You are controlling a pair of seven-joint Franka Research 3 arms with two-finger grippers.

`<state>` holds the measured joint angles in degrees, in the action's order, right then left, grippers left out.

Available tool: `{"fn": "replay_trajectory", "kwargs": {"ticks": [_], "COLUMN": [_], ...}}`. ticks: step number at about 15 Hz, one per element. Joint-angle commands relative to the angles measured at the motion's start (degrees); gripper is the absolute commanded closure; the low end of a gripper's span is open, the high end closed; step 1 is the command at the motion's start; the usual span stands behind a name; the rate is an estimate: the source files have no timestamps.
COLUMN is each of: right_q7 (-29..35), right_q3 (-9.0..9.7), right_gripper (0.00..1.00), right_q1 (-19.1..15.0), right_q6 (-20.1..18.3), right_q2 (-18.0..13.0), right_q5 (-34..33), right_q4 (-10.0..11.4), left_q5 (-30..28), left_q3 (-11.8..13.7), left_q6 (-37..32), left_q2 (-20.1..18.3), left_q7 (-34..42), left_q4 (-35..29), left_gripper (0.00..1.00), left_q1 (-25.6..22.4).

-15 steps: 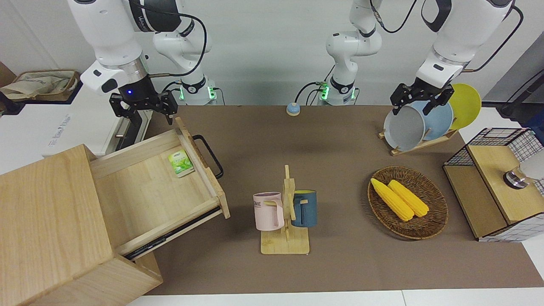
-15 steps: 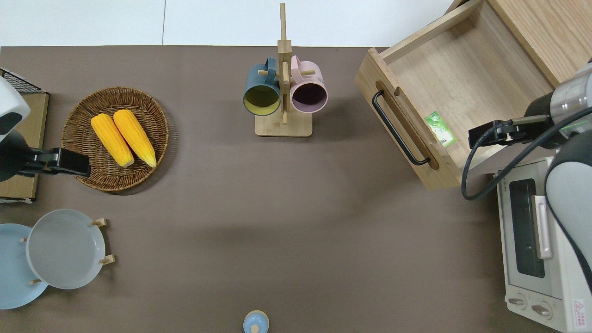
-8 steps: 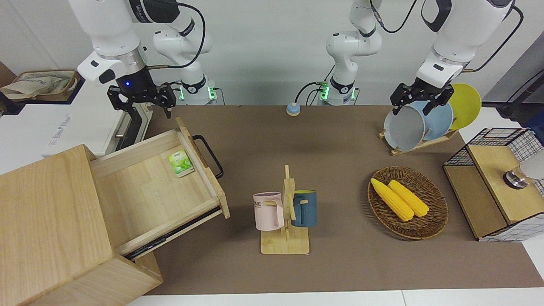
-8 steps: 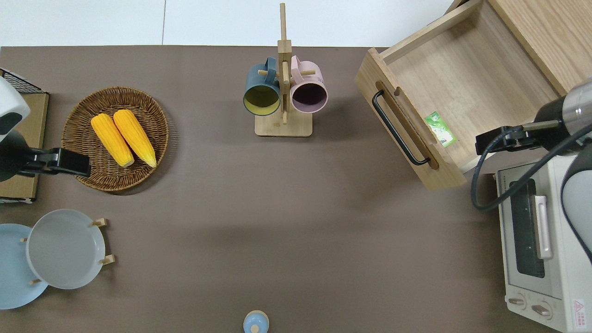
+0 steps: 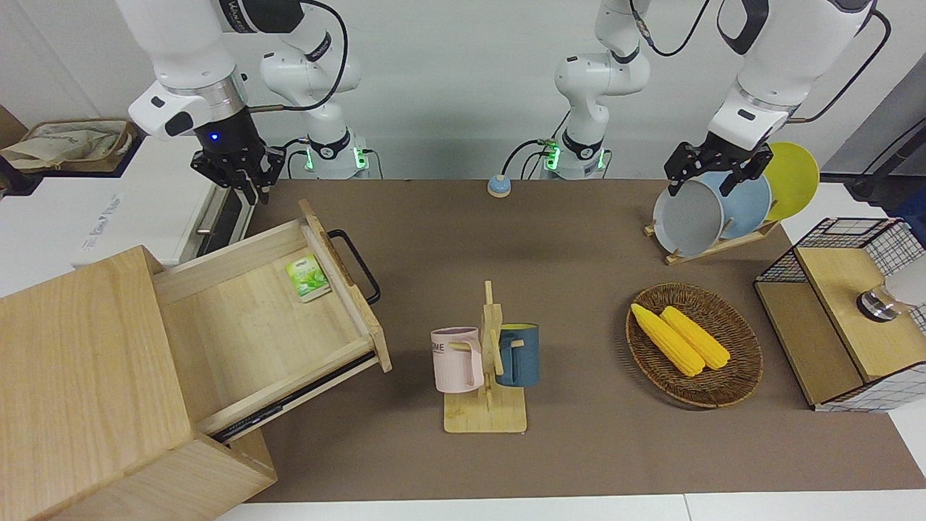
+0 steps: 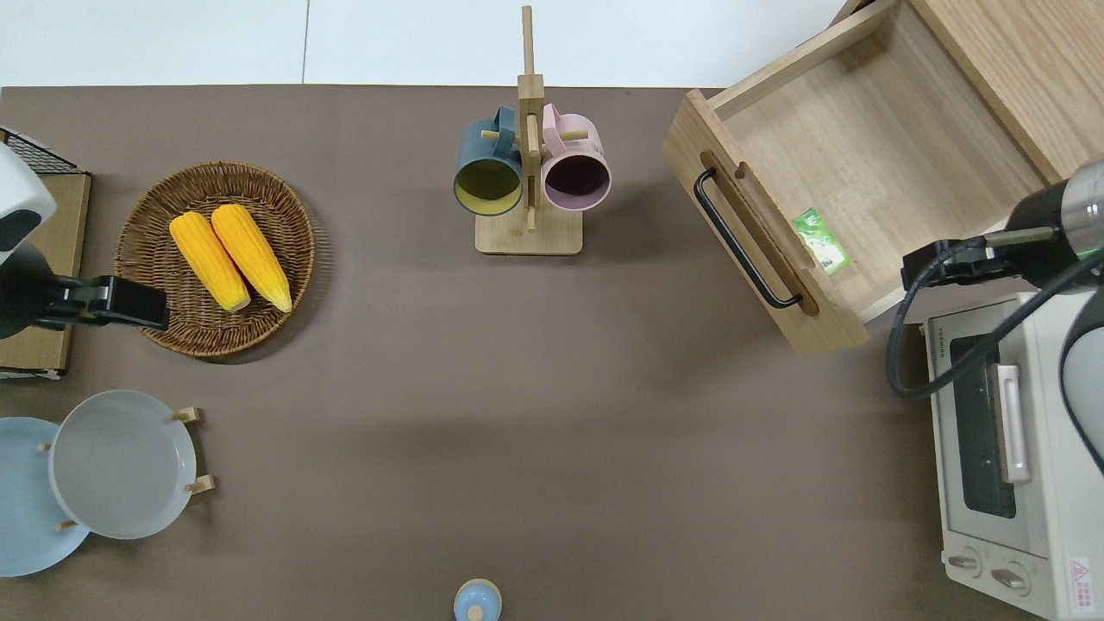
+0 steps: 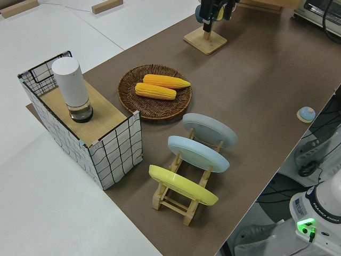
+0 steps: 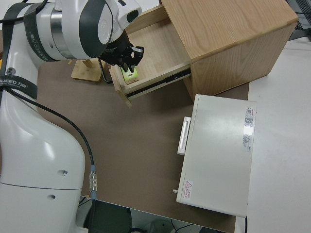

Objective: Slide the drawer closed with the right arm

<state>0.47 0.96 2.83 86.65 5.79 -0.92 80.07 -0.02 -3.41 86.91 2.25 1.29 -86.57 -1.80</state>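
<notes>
The pale-wood drawer (image 5: pixel 253 325) stands pulled far out of the light-wood cabinet (image 5: pixel 79 391), with its black bar handle (image 5: pixel 358 264) facing the table's middle. A green packet (image 5: pixel 307 278) lies inside, against the drawer's front board. The drawer also shows in the overhead view (image 6: pixel 862 164) and the right side view (image 8: pixel 150 48). My right gripper (image 5: pixel 246 179), blue wrist light on, hangs mostly closed and empty over the drawer's side edge nearer the robots. It touches nothing. It also shows in the right side view (image 8: pixel 129 57). My left arm is parked, its gripper (image 5: pixel 712 174) open.
A white toaster oven (image 6: pixel 1000 448) stands just nearer the robots than the drawer. A mug rack (image 5: pixel 486 369) with a pink and a blue mug stands mid-table. A basket of corn (image 5: pixel 738 362), a plate rack (image 5: pixel 712 206) and a wire-mesh box (image 5: pixel 846 311) stand toward the left arm's end.
My right gripper has closed most of the way and has barely moved. The drawer and the left arm have not moved.
</notes>
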Motion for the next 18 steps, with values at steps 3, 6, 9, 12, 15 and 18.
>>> {"fn": "replay_trajectory", "kwargs": {"ticks": [3, 6, 9, 12, 15, 18], "right_q7": [-1.4, -0.7, 0.3, 9.3, 19.3, 36.9], "right_q3": [0.09, 0.27, 1.14, 1.14, 1.15, 1.58], "right_gripper": [1.0, 1.0, 1.0, 1.0, 1.0, 1.0], "right_q1": [-0.5, 0.1, 1.0, 5.0, 10.2, 18.1], "right_q6": [-0.8, -0.9, -1.3, -1.2, -1.2, -1.1], "right_q2": [-0.8, -0.9, -1.1, -1.6, -1.6, -0.3], "right_q5": [0.9, 0.8, 0.3, 0.2, -0.1, -2.9], "right_q4": [0.0, -1.6, -3.4, -3.8, -4.1, -3.7], "left_q5": [1.0, 1.0, 1.0, 1.0, 1.0, 1.0], "left_q3": [-0.4, -0.4, -0.4, -0.4, -0.4, -0.4], "left_q6": [-1.1, -1.1, -1.1, -1.1, -1.1, -1.1], "left_q2": [0.7, 0.7, 0.7, 0.7, 0.7, 0.7], "left_q7": [0.6, 0.6, 0.6, 0.6, 0.6, 0.6], "left_q4": [1.5, 1.5, 1.5, 1.5, 1.4, 1.5], "left_gripper": [0.01, 0.01, 0.01, 0.01, 0.01, 0.01], "left_q1": [-0.2, -0.2, -0.2, -0.2, -0.2, -0.2]}}
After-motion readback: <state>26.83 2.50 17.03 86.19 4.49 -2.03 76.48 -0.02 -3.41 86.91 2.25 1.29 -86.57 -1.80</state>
